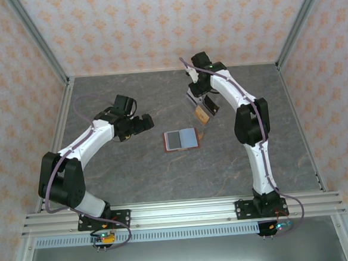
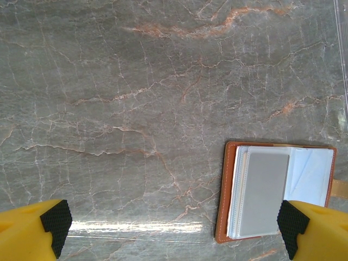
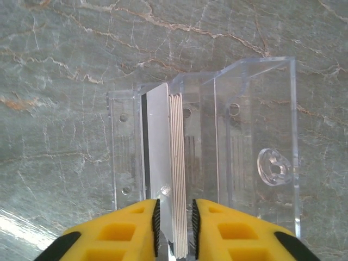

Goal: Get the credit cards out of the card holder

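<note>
Several credit cards (image 3: 176, 163) stand edge-up between the barely parted jaws of right claw (image 3: 175, 220), grip unclear, likely for slotting into clear case (image 3: 255, 136). Card holder (image 1: 180, 139) lies open at its 7 o'clock. Left claw (image 2: 175, 220) is wide and empty.

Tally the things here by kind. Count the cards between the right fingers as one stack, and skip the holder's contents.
Grippers: 2, left gripper and right gripper
Card holder: 1
Card stack: 1
Clear plastic box: 1
Total: 5
</note>
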You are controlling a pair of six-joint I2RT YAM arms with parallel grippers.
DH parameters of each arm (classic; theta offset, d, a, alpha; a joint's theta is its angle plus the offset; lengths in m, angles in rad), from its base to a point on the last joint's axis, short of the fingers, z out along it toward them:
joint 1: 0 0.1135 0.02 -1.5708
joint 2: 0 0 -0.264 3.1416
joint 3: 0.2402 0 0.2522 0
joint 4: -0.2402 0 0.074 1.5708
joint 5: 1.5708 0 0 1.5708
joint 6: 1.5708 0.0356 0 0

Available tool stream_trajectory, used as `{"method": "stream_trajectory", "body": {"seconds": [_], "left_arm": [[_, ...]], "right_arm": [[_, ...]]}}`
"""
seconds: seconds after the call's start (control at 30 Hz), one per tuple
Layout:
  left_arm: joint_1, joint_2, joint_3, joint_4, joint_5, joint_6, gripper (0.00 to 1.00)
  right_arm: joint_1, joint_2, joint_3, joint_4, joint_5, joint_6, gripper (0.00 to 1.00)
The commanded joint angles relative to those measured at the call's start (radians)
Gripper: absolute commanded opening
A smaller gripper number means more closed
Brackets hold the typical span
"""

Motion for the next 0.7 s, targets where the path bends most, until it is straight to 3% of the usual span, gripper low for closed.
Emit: {"method": "stream_trajectory", "body": {"seconds": [0.0, 0.17, 0.37, 0.5, 0.67], "left_arm": [[0.010, -0.012, 0.002, -0.017, -0.015, -0.007, 1.00], [0.010, -0.024, -0.013, -0.011, -0.048, -0.035, 1.00], [0.010, -0.027, -0.034, 0.001, -0.069, -0.066, 1.00], [0.011, -0.026, -0.041, 0.013, -0.072, -0.078, 1.00], [0.011, -0.017, -0.044, 0.027, -0.059, -0.094, 1.00]], "right_arm": [[0.004, -0.090, 0.011, -0.040, -0.013, 0.067, 0.32], [0.007, -0.228, -0.138, 0.010, -0.090, 0.215, 0.43], [0.083, -0.457, -0.493, 0.181, -0.123, 0.401, 0.62], [0.157, -0.550, -0.670, 0.263, -0.161, 0.512, 0.65], [0.264, -0.555, -0.770, 0.282, -0.123, 0.600, 0.66]]}}
